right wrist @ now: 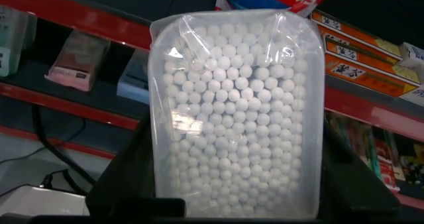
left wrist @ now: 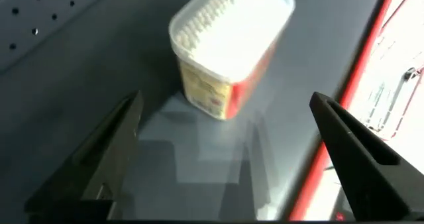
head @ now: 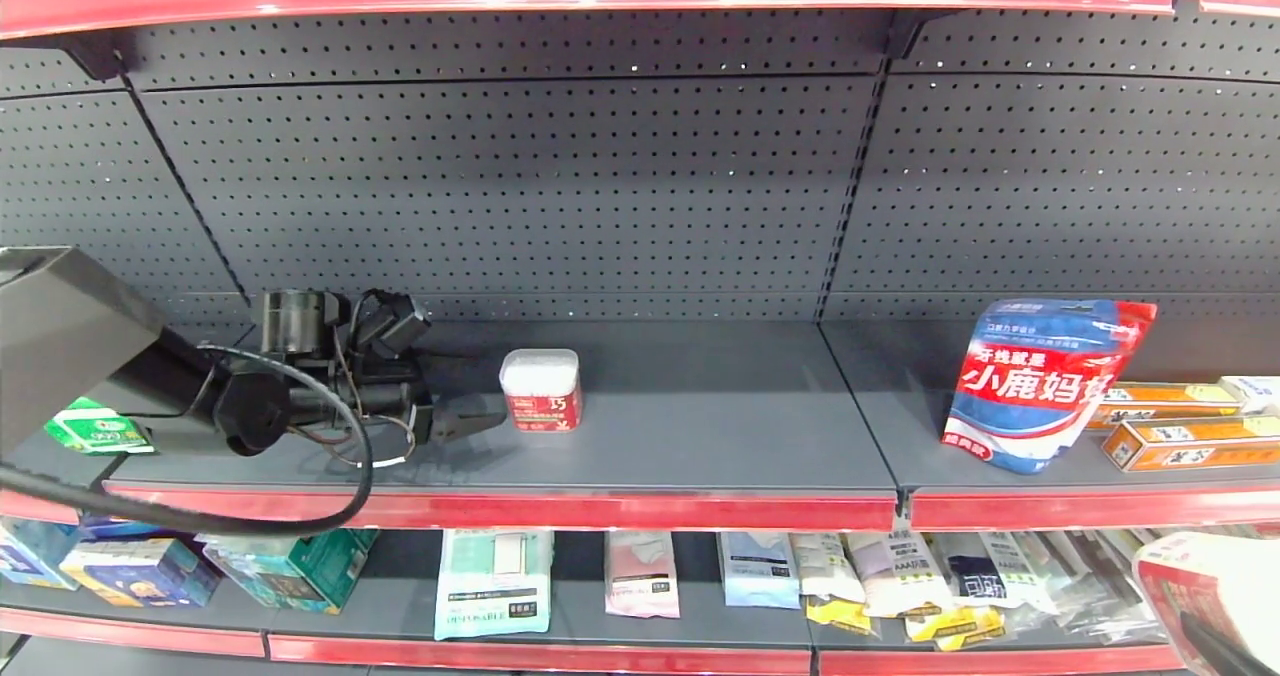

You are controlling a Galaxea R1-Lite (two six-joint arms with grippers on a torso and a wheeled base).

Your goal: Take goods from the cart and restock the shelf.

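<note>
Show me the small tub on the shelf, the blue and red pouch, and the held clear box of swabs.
small tub (head: pixel 540 396): head view, front, under the lid.
blue and red pouch (head: pixel 1040 386): head view, its red band.
clear box of swabs (right wrist: pixel 235 111): right wrist view, middle of its face.

Green box (head: pixel 95 426): largely hidden behind the left arm (head: pixel 70 326).
Held swab tub (right wrist: pixel 235 118): base cut by the right wrist view's edge; it hides most of the right gripper (right wrist: pixel 238 168) clasping it.
Orange boxes (head: pixel 1185 443): cut at the head view's right edge.
Shelf tub (left wrist: pixel 228 48) label: blurred in the left wrist view.
</note>
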